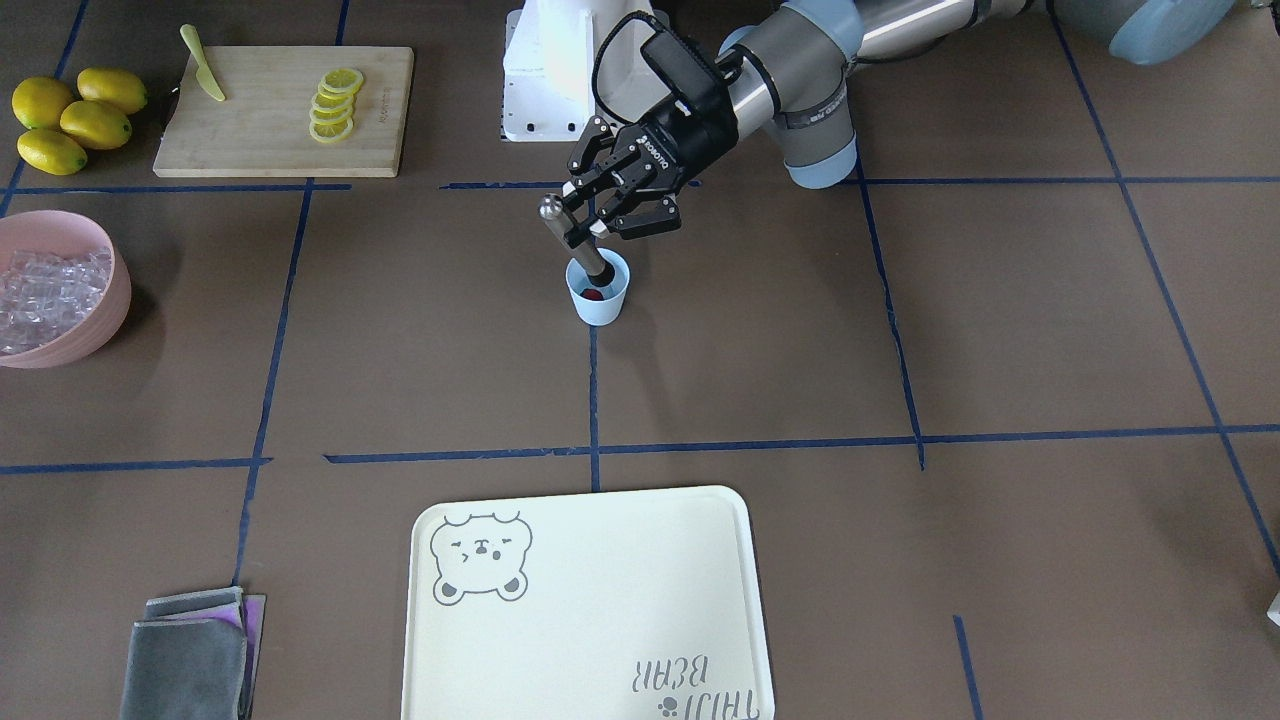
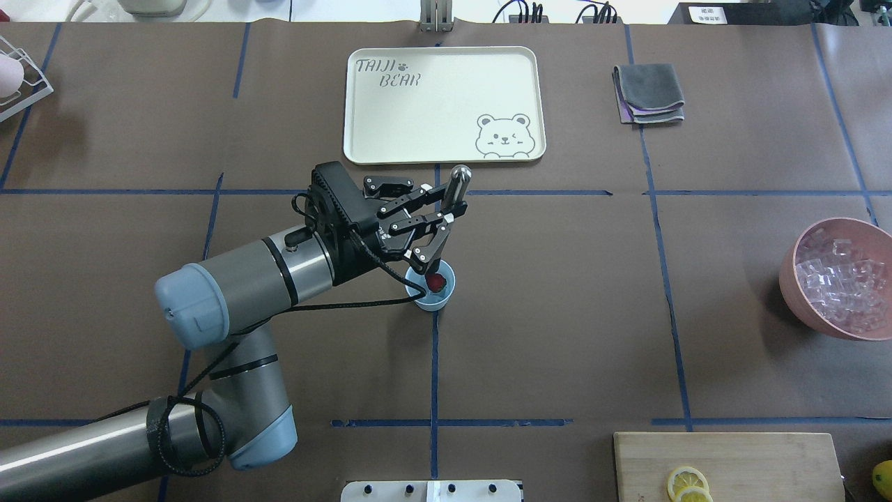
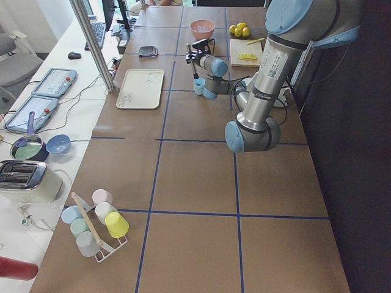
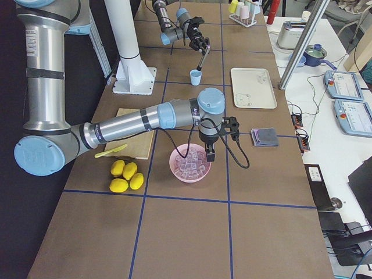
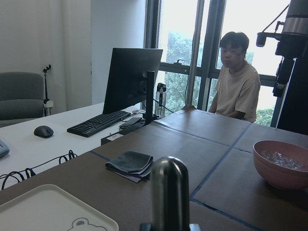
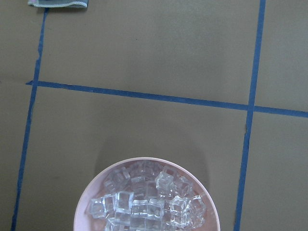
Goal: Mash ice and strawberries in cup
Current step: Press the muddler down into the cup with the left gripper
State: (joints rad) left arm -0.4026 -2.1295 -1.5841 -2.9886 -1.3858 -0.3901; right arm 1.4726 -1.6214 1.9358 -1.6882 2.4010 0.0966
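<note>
The pale-blue cup [image 1: 598, 300] [image 2: 442, 300] stands near the table's centre with a red strawberry [image 1: 594, 294] [image 2: 435, 282] inside it. My left gripper [image 1: 588, 226] [image 2: 440, 226] hangs just above the cup, shut on a metal muddler [image 1: 572, 238] [image 2: 456, 185] that tilts and has its lower end just over the cup's rim. The muddler's rounded top shows at the bottom of the left wrist view [image 5: 169, 192]. The ice [image 1: 45, 295] [image 2: 840, 282] [image 6: 149, 202] lies heaped in a pink bowl [image 1: 112, 300] [image 2: 791, 279]. My right gripper [image 4: 208, 152] hovers over that bowl; it is open.
A cream bear tray [image 1: 590, 620] [image 2: 418, 125] lies across the table from the robot. A cutting board [image 1: 270, 140] carries lemon slices and a yellow knife [image 1: 203, 65], with whole lemons [image 1: 70, 120] beside it. Folded grey cloths [image 1: 190, 650] [image 2: 648, 94] lie near the tray. A person [image 5: 236, 82] sits beyond the table.
</note>
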